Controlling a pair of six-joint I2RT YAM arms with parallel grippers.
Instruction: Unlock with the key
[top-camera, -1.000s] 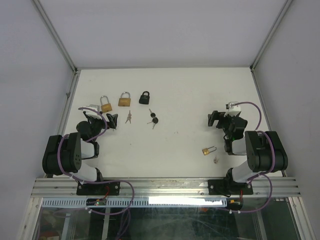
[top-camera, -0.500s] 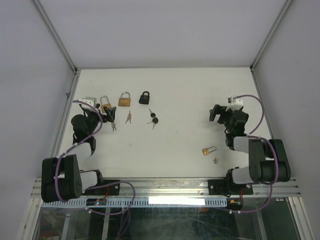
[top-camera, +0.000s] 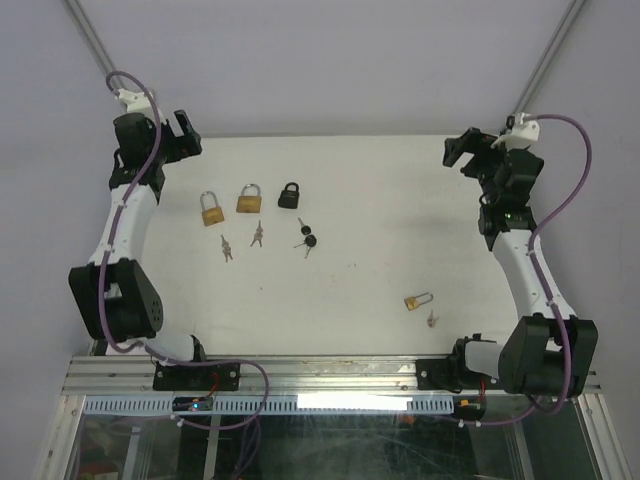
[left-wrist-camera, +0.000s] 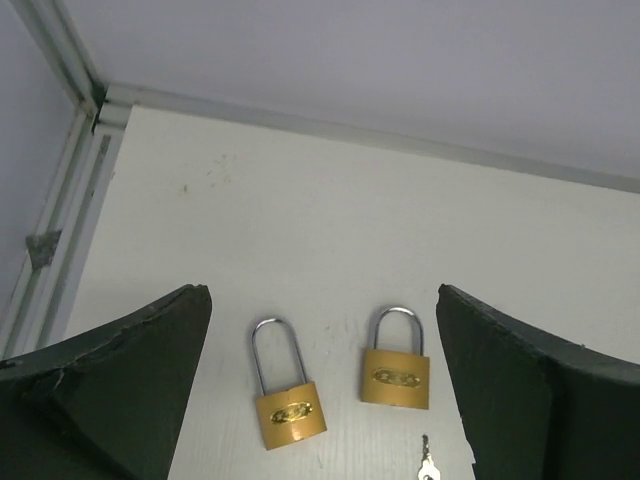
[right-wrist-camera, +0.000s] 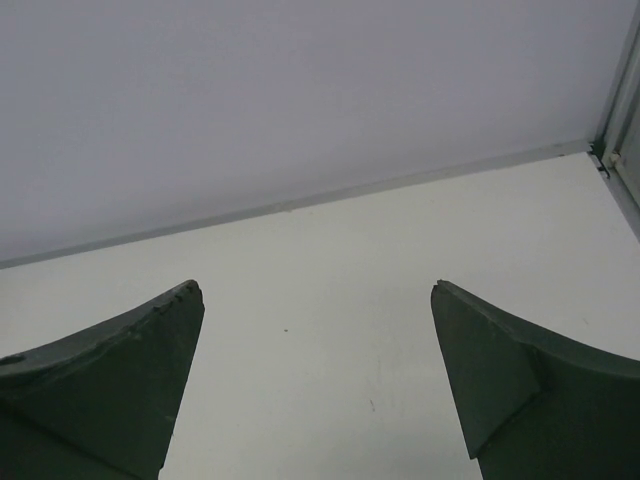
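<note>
Swung left arm (top-camera: 122, 215) and right arm (top-camera: 525, 255) up and outward, off the table (top-camera: 380, 200), within the last second. Kept both sets of jaws spread wide, empty. Left row of padlocks (top-camera: 249, 198) and keys (top-camera: 257, 235) untouched mid-table; unlocking not begun.

You get even, diffuse light with no single clear source. The white table (top-camera: 400, 200) reads bright but not blown out, and the walls (top-camera: 330, 60) take a cool grey-lilac cast. Shadows are faint: in the left wrist view the padlocks (left-wrist-camera: 291, 415) throw only a thin, soft edge. The one hot spot is the light strip (top-camera: 370, 401) under the near rail in the top view, clipped to white. That view is sharp, yet the keys (top-camera: 306, 238) are too small for detail, and its posts (top-camera: 110, 70) lean outward toward the corners. In both wrist views the fingers (left-wrist-camera: 120, 390) are dark, close and soft-edged, with little surface detail; the table beyond them is in focus.
</note>
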